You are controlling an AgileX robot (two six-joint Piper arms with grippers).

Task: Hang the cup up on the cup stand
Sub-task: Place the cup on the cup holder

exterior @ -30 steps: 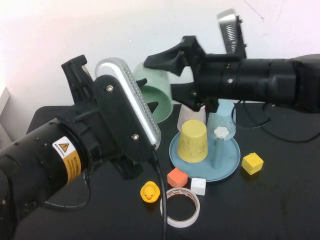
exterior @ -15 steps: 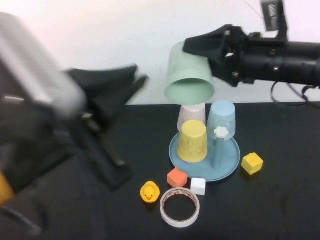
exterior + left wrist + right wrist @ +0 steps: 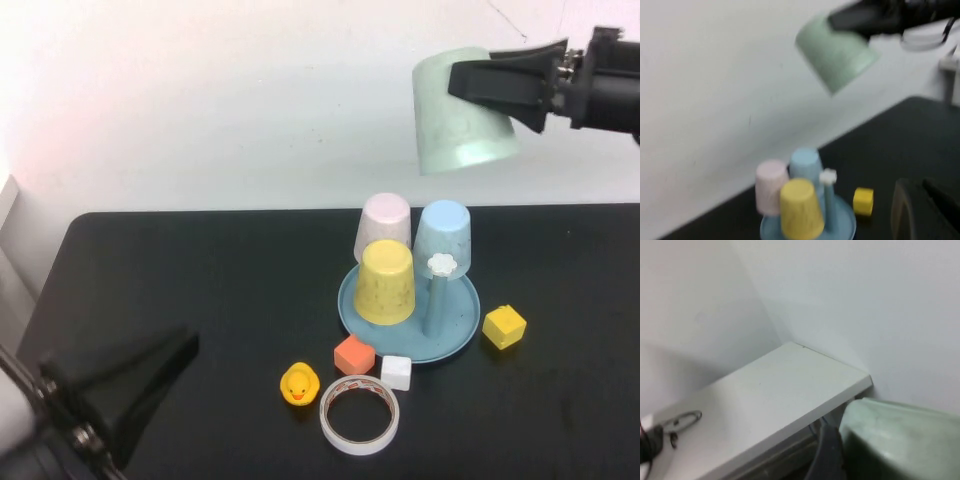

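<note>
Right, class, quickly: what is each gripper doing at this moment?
Left gripper: shut, empty, high above the table's near left corner.
Right gripper: gripping the mint-green cup, high above the cup stand.

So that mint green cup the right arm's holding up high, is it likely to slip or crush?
The cup looks like thin plastic, so probably light and slightly squashable. The right gripper pinches only its base end, so it might pivot. Its smooth tapered wall could slide.
</note>
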